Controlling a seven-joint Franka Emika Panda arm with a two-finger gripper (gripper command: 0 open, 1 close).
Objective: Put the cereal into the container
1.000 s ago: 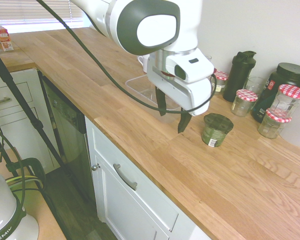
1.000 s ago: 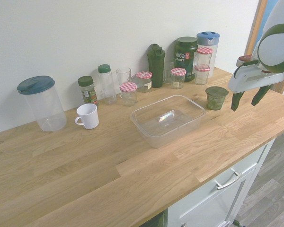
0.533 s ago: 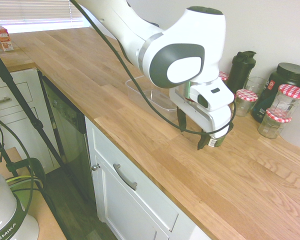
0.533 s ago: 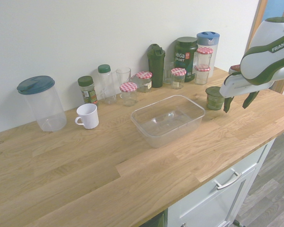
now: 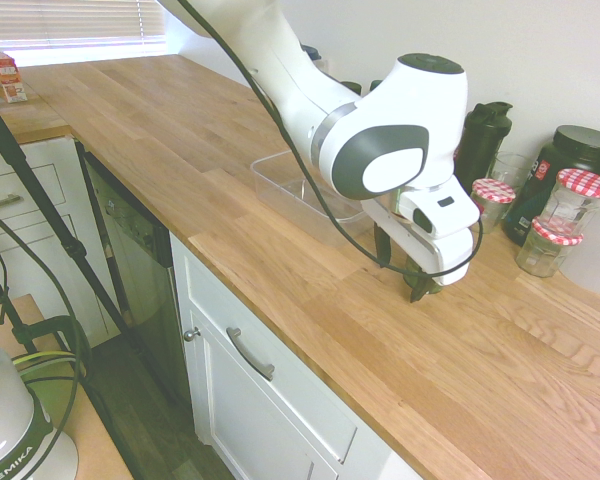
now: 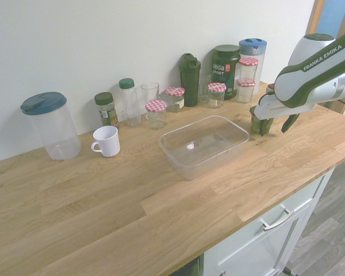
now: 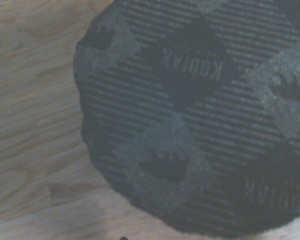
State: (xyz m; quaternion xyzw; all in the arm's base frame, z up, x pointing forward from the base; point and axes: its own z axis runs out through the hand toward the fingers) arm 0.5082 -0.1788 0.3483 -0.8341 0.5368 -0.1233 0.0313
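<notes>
cereal [image 6: 257, 122] jar sits on the counter beside the gripper's [image 6: 274, 124] wide-open jaws.

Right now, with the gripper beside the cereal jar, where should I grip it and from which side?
Grip the cereal jar across its round side wall, just below the dark lid, coming straight down from above. It stands upright on the counter, clear of the container, but the open gripper does not straddle it yet.

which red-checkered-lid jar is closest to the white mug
The checkered-lid jar left of the others, standing just in front of the drinking glass; the other four sit further right, away from the white mug.
</notes>
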